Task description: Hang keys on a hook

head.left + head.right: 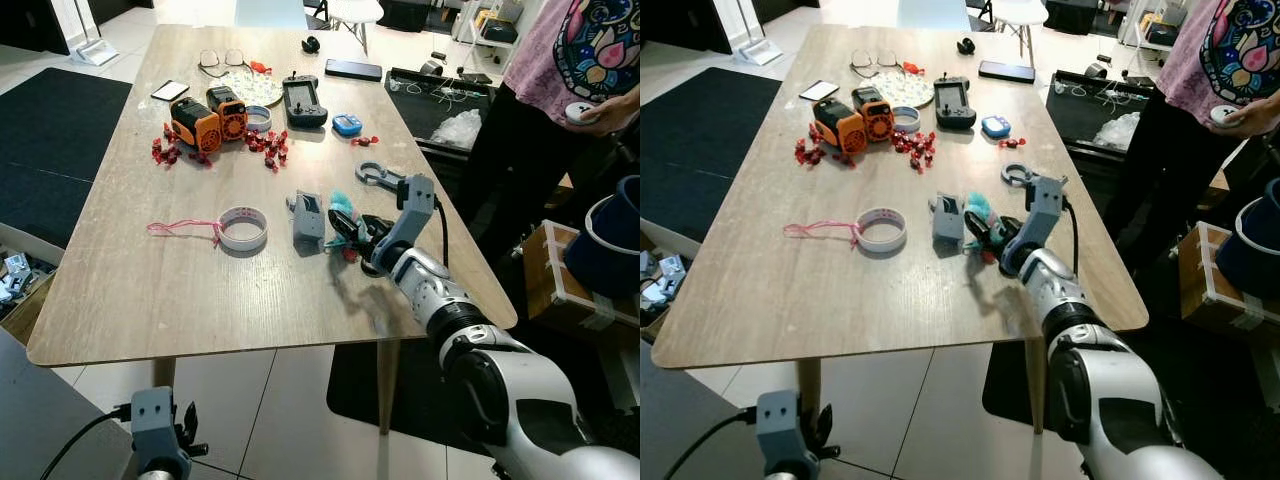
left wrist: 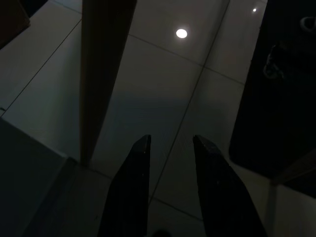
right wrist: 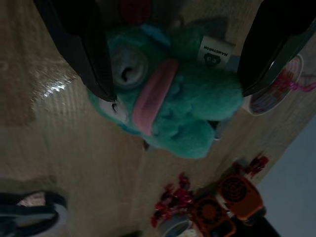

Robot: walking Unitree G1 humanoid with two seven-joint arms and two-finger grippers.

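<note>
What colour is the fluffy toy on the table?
Teal green with a pink tongue; the fluffy toy shows best in the right wrist view.

The right claw [image 1: 352, 237] covers part of the teal plush keychain [image 3: 173, 106]; no keys can be made out. The person [image 1: 560, 60] is cut off above the chest.
</note>
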